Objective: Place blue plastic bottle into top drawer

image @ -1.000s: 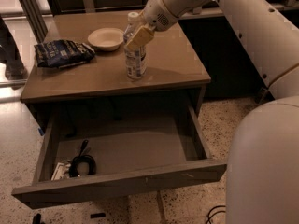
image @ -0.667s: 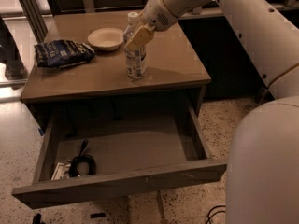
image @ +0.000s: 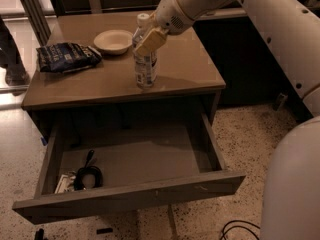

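**Drawer open, bottle not yet in**

Nearest, at six o'clock, the top drawer (image: 135, 198) stands pulled out, with a black cable coil (image: 88, 176) in its left corner. Beyond it the blue plastic bottle (image: 145, 73) stands upright on the desk (image: 185, 69), so the lift and drop remain. The gripper (image: 148, 41) sits against the bottle's shoulder and hides it, and I cannot tell whether it has clamped on. From the bottle, the bowl (image: 113, 40) is at ten o'clock and the snack bag (image: 67, 58) at nine.

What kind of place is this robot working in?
Probably an office or lab break area: a brown desk with its top drawer pulled open, a speckled floor, and a snack bag and bowl on top. The gripper is at the blue plastic bottle on the desk.
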Available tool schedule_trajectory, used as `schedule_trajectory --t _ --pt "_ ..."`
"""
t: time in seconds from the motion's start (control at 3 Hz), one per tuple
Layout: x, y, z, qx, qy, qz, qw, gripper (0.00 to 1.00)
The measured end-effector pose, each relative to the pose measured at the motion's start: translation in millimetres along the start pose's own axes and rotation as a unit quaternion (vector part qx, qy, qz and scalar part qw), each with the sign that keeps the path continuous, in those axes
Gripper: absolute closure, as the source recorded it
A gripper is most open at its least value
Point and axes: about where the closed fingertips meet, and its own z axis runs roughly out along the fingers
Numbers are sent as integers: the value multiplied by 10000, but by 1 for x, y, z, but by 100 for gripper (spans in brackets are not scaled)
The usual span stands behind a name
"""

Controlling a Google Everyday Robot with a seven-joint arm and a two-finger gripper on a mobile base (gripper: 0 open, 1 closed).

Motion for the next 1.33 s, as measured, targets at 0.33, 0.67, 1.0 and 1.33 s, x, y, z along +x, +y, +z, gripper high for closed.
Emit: schedule_trajectory --t 0.33,0.67,1.0,1.33 --pt "-12 33 -20 -52 -106 -130 9998 100" --pt "-19 81 -38 -220 -144 -127 9996 100" --pt "-19 81 -38 -220 -145 -128 9996 100" --pt "3 97 -24 -327 -52 5 9995 100"
